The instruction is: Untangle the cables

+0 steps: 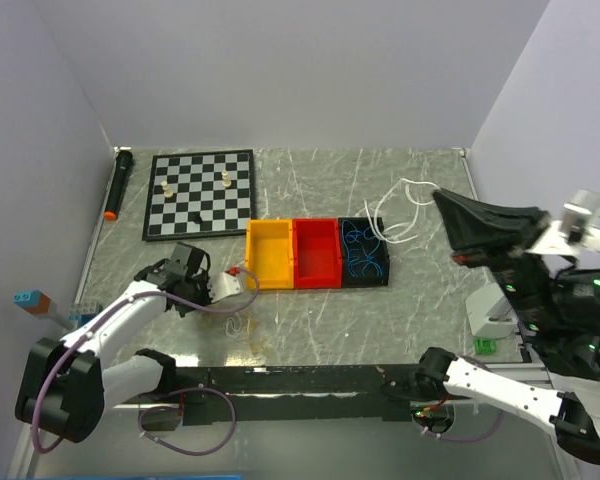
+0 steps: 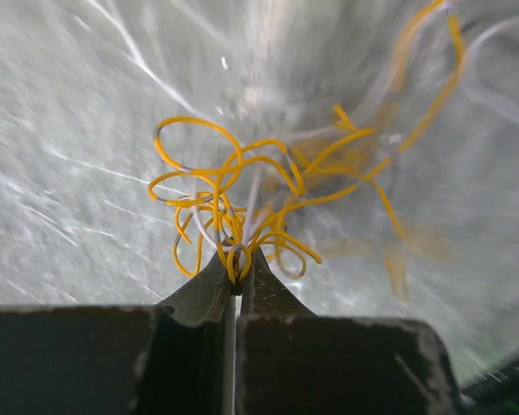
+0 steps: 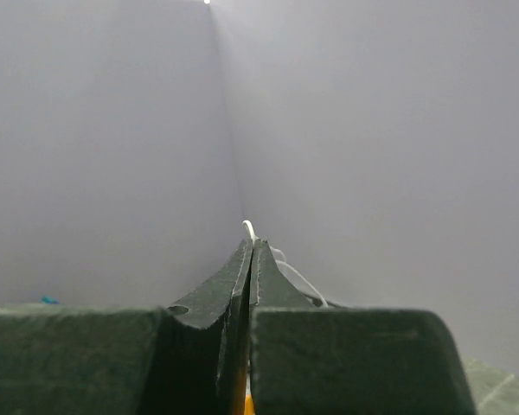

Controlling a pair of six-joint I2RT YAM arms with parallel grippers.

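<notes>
Scratched grey desk (image 1: 380,330), plain walls. Left tool (image 2: 239,278) is pinching the yellow cable (image 2: 242,186) tangle at 7 o'clock, probably anchoring it. Right tool (image 3: 250,249), clamped on the white cable (image 1: 400,208), is holding it raised at 2 o'clock, apparently for separation. Blue cable (image 1: 363,250) is lying in the black bin (image 1: 365,281).

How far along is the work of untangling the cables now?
Done: blue cables lie in the black bin. In hand: the left gripper pinches the yellow cable, and the right gripper holds the white cable lifted. To do: a pale strand seems to cross the yellow loops, so they are not yet separated.
</notes>
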